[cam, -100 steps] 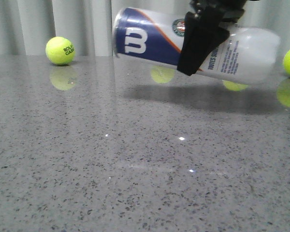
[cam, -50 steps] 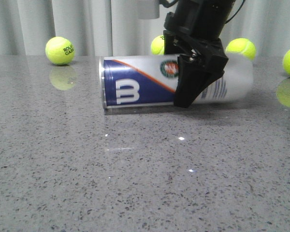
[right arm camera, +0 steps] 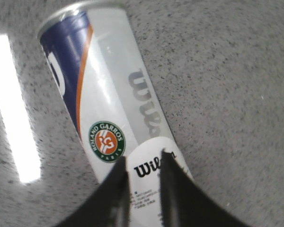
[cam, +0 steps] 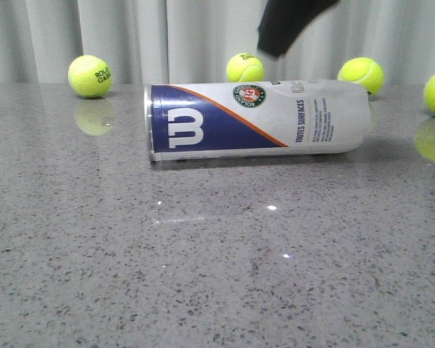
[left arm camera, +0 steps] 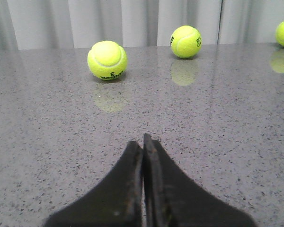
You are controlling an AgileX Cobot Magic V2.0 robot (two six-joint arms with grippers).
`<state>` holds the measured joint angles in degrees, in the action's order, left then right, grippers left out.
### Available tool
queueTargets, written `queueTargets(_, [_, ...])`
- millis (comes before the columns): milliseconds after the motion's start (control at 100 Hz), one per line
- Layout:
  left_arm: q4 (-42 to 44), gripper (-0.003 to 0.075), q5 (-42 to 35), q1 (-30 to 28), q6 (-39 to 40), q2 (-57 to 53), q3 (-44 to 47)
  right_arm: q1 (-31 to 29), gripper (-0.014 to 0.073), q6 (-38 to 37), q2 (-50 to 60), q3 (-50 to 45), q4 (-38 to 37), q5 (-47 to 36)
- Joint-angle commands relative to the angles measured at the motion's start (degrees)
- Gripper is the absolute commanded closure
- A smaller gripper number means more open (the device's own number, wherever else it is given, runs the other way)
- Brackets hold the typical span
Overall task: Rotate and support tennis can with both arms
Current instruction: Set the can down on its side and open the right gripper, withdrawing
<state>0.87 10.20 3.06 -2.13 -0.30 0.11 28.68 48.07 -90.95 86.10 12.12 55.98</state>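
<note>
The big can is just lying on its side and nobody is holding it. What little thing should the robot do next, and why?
Probably lift the right pincer clear. The tennis can lies flat on the table, and that pincer hangs just above it with only a narrow gap between its fingers, gripping nothing. The left pincer is shut and faces three tennis balls, not the can.

Left pincer [left arm camera: 143, 142]: two matte black fingers, broad at the base, curving inward to thin pointed tips, faint brownish scuffs along their inner edges. Right pincer [right arm camera: 143, 163]: same black tapered fingers, blurred. No cables or markings show.
</note>
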Motion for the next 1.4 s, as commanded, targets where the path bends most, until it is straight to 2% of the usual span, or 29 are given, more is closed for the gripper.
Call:
queueTargets(0, [-0.2, 0.0739, -5.0, 0.4, 0.7, -1.9, 2.5, -0.1, 0.0660, -14.0, 5.1, 1.9, 0.9, 0.0])
queueTargets(190, [-0.2, 0.0739, -6.6, 0.4, 0.7, -1.9, 2.5, -0.1, 0.0655, -35.2, 9.2, -1.4, 0.0, -1.6])
queueTargets(240, [0.0, 0.0739, -7.0, 0.3, 0.7, -1.9, 2.5, -0.1, 0.0655, -40.8, 11.3, -4.2, -1.4, -5.1])
queueTargets(340, [0.1, 0.0739, -7.0, 0.3, 0.7, -1.9, 2.5, -0.1, 0.0655, -46.7, 16.6, -11.9, -3.9, -16.5])
queueTargets(550, [-2.0, 0.0739, -9.3, 0.3, 0.7, -1.8, -0.1, -0.1, 0.0655, -47.0, 30.5, -31.7, -5.6, -37.1])
queueTargets(670, [-3.9, 0.0739, -7.2, 0.3, 0.7, -0.1, -5.0, -0.1, 0.0655, -47.0, 39.7, -43.5, -7.5, -47.0])
queueTargets(740, [-5.6, 0.0739, -3.0, 0.3, 0.7, 1.7, -9.0, -0.1, 0.0655, -47.0, 44.2, -49.6, -7.6, -51.4])
queueTargets(930, [-6.2, 0.0739, 12.9, 0.3, 0.6, 10.2, -19.8, -0.1, 0.0655, -47.0, 59.4, -61.2, -7.6, -53.7])
queueTargets(1100, [-6.9, 0.0730, 23.9, 0.3, 0.0, 21.8, -27.9, -0.1, 0.0655, -47.0, 70.1, -65.9, -7.6, -51.9])
queueTargets(1150, [-8.7, 0.0687, 25.8, 0.3, 0.0, 25.4, -30.3, -0.1, 0.0655, -47.0, 72.5, -66.5, -7.6, -51.7])
queueTargets(1220, [-13.4, 0.0554, 27.7, 0.3, -0.2, 30.3, -32.9, -0.1, 0.0655, -47.0, 75.1, -66.7, -7.6, -51.3])
queueTargets(1340, [-25.3, 0.0208, 29.7, 0.3, -8.5, 38.4, -36.6, -0.1, 0.0655, -47.0, 77.0, -66.7, -7.6, -51.1])
queueTargets(1390, [-31.2, 0.0125, 29.9, 0.3, -10.6, 41.7, -37.7, -0.1, 0.0655, -47.0, 77.0, -66.7, -7.6, -50.9])
